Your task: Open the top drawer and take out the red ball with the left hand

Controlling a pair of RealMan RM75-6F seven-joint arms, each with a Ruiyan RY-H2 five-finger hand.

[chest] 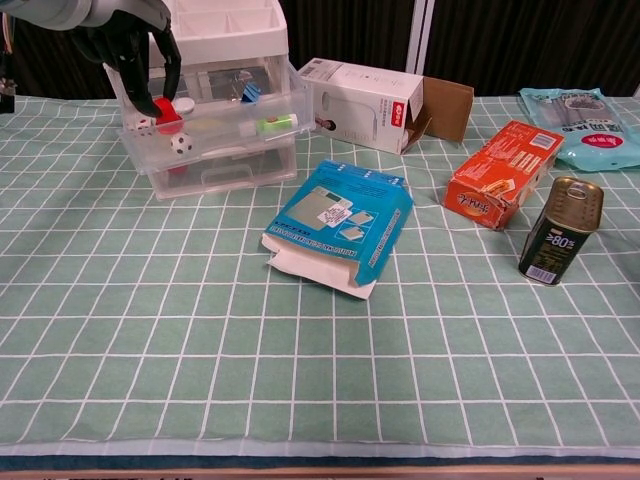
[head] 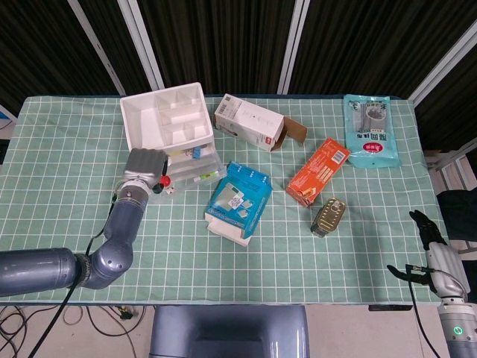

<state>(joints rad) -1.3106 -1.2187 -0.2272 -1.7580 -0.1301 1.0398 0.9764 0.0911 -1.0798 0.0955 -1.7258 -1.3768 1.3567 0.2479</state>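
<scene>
Top drawer [chest: 215,135], upper left of frame, stands open; left hand [chest: 135,50] pinches red ball [chest: 166,107] just above the tray, extraction step in hand, next a clean lift clear; right hand [head: 432,257] idle, fingers apart.

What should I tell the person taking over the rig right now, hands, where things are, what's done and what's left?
Left hand: over the open top drawer, fingers pinching the red ball, which looks just lifted off the drawer floor.
Right hand: idle off the table's near right corner, holding nothing, fingers apart.
Also in the drawer: a small soccer ball and a green-capped tube.
Done: drawer pulled open, ball grasped.
Left: raise the ball clear of the drawer front and bring it out, probably onto the green checked cloth.
</scene>
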